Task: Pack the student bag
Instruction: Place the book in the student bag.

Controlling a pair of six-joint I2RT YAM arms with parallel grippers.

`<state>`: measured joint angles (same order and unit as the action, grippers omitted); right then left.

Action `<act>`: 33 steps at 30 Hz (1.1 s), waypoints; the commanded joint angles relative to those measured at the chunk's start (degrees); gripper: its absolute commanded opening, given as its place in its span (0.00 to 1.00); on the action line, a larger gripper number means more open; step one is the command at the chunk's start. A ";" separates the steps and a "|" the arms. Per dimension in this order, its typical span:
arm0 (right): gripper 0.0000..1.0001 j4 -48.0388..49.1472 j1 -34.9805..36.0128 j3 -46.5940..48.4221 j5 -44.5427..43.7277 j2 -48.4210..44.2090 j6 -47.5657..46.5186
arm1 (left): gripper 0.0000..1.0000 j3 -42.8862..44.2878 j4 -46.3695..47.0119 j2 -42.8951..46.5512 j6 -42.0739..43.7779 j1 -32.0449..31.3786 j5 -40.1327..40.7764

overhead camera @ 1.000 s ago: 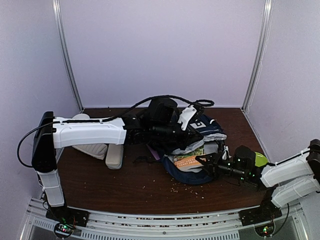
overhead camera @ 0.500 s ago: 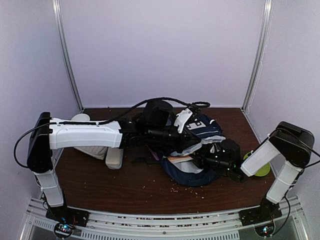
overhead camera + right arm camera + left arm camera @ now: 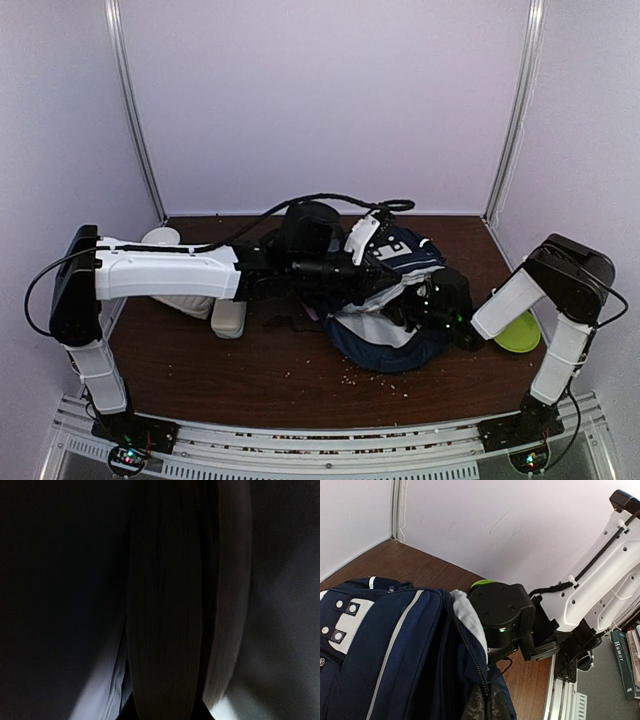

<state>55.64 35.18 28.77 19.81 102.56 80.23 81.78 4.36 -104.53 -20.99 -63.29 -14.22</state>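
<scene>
Left gripper point(image 3: 375, 268) stretched in from the left, jaws pinched together on the upper rim of the student bag point(image 3: 390, 348) — the bag lies in the middle of the table point(image 3: 250, 370), its mouth toward the right arm. Right gripper point(image 3: 418, 306) is buried in that mouth, a book's page edges point(image 3: 165, 620) filling its camera — can't tell whether it's clamped on them

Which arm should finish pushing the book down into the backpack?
Right. The right gripper sits inside the open student bag, with the book filling its camera view. The left gripper is occupied pinching the bag's rim open.
</scene>
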 commanded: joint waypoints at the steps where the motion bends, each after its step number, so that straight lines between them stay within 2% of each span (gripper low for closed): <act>1: 0.07 -5.28 -1.95 5.52 -3.25 2.59 -4.73 | 0.00 1.69 11.98 3.20 -0.19 -1.40 -1.08; 4: 0.34 -6.33 -1.84 5.21 -1.91 1.02 -6.00 | 0.00 2.86 10.42 2.13 0.40 -1.25 0.78; 7: 0.51 -10.32 -1.78 3.95 -1.97 -2.91 -7.99 | 0.00 3.56 10.52 1.14 -0.14 -0.90 2.39; 11: 0.62 -13.22 -1.53 1.92 -1.23 -6.77 -8.75 | 0.00 5.40 10.15 -0.38 -1.33 -0.17 3.84; 17: 0.68 -20.14 -0.52 -0.30 -1.68 -11.57 -10.59 | 0.00 8.61 6.52 -1.83 -0.84 0.60 6.83; 25: 0.65 -22.14 0.51 -3.46 -2.24 -14.43 -10.12 | 0.00 9.51 5.41 -1.99 -0.10 0.98 8.31; 27: 0.57 -20.45 0.93 -3.72 -2.49 -14.47 -9.69 | 0.00 9.70 5.41 -2.15 -0.18 0.99 7.98; 30: 0.37 -16.58 1.03 -3.09 -2.21 -12.56 -8.08 | 0.00 10.08 5.81 -2.50 -0.72 0.99 5.76; 33: 0.24 -12.92 1.21 -1.60 -1.79 -9.65 -6.22 | 0.00 10.01 5.83 -2.36 -1.54 0.97 3.84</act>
<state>37.50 35.86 26.00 18.76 90.04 71.85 87.90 1.65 -107.48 -21.61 -62.63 -7.44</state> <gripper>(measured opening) 0.304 0.018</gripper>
